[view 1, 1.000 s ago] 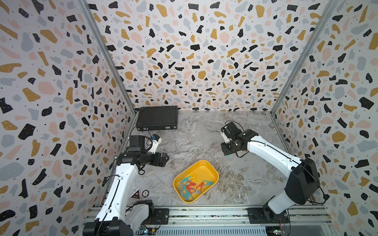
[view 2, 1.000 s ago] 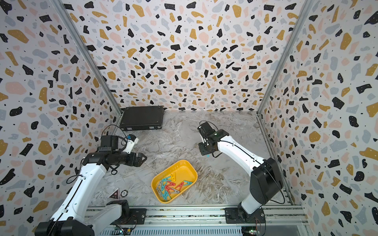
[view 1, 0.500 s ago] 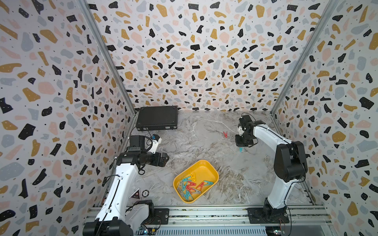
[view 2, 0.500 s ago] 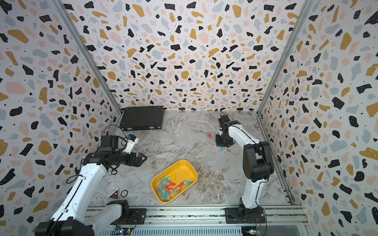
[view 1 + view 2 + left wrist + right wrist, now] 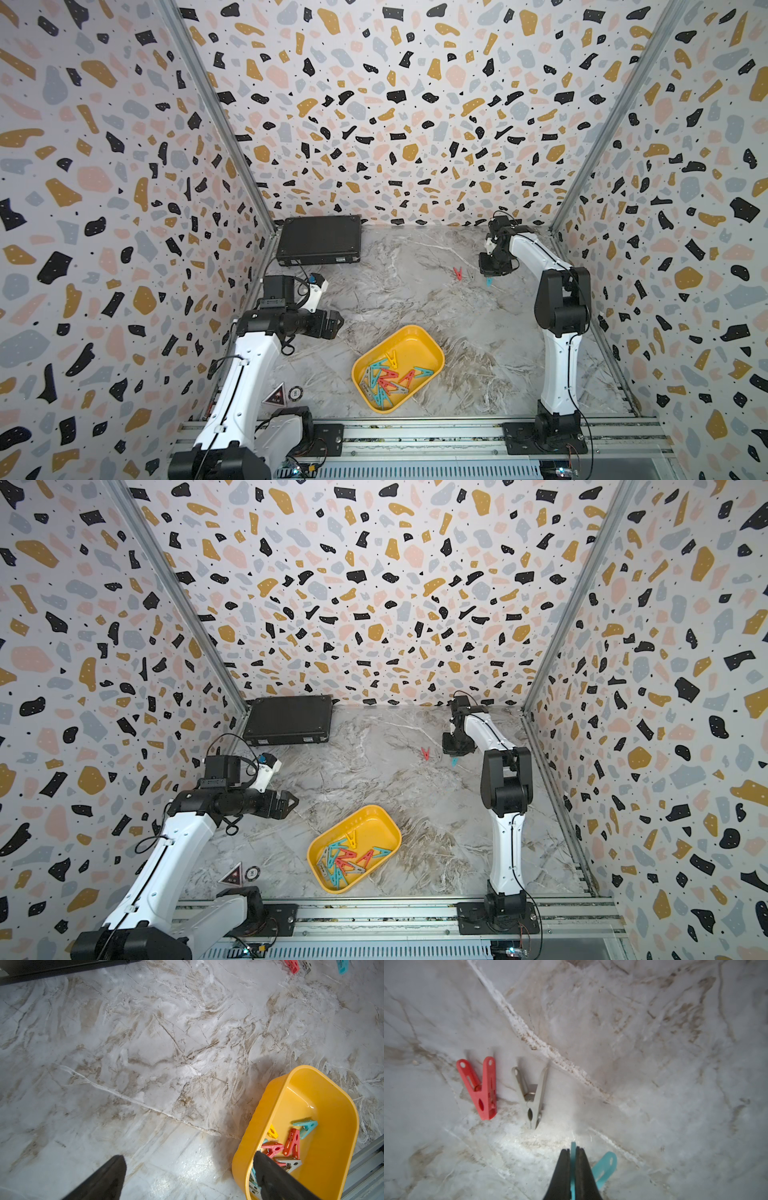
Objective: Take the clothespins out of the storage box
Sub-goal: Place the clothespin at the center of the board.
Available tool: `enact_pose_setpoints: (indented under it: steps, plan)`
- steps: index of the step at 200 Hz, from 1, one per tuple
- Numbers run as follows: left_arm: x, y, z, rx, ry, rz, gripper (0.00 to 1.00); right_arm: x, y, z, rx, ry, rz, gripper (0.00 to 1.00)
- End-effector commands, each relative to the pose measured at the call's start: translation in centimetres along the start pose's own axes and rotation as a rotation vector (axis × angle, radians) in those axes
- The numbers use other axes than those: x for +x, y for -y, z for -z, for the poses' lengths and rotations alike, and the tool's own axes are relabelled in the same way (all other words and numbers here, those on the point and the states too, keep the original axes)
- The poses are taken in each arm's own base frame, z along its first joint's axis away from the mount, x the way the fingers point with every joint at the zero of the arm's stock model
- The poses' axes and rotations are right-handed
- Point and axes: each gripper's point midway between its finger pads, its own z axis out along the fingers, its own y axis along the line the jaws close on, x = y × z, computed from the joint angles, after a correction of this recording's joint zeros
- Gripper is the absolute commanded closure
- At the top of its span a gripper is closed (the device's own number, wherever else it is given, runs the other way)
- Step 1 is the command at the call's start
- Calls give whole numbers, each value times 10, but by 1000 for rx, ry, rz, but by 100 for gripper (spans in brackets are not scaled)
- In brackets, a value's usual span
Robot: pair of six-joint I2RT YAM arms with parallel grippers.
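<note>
One teal clothespin [image 5: 605, 1164] sits in the right claw [image 5: 572, 1150], clenched on a single leg, low over the tabletop [image 5: 654, 1064] at far right. Can't tell if it touches yet. Red clothespin [image 5: 481, 1088] and grey clothespin [image 5: 532, 1097] lie flat just beside it, apart from each other. Looks like the set-down step: lower to contact, release, then lift straight up so the claw doesn't drag it into the grey one. With a one-leg grip, expect it to tip on release. Roughly ten clothespins [image 5: 386, 380] lie in the yellow storage box [image 5: 415, 347], front centre, mostly heaped together. Left claw [image 5: 336, 324] is spread wide and empty, hovering near the box.
</note>
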Motion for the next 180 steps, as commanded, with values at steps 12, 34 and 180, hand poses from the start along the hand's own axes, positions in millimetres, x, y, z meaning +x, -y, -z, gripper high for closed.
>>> enact_pose_setpoints:
  steps: [12, 34, 180]
  plan:
    - [0, 3, -1, 10, 9, -16, 0, -3, 8, -2, 9, -48, 18, 100]
    - [0, 3, -1, 12, 8, -15, 0, -5, 7, -14, 2, -70, 23, 100]
    - [0, 4, 0, 15, 13, -20, 0, -22, 8, -46, 7, -73, 21, 100]
